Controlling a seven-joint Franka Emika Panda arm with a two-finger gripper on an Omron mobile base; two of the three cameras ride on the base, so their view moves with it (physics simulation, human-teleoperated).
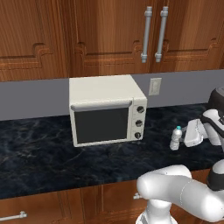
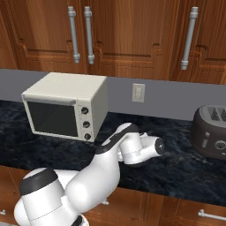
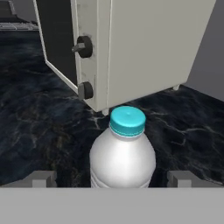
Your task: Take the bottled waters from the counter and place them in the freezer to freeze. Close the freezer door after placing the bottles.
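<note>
A small water bottle with a teal cap stands upright on the black bench, just right of the white toaster oven. The hand sits low beside it, fingers spread wide with the bottle between them, not squeezing it.
</note>
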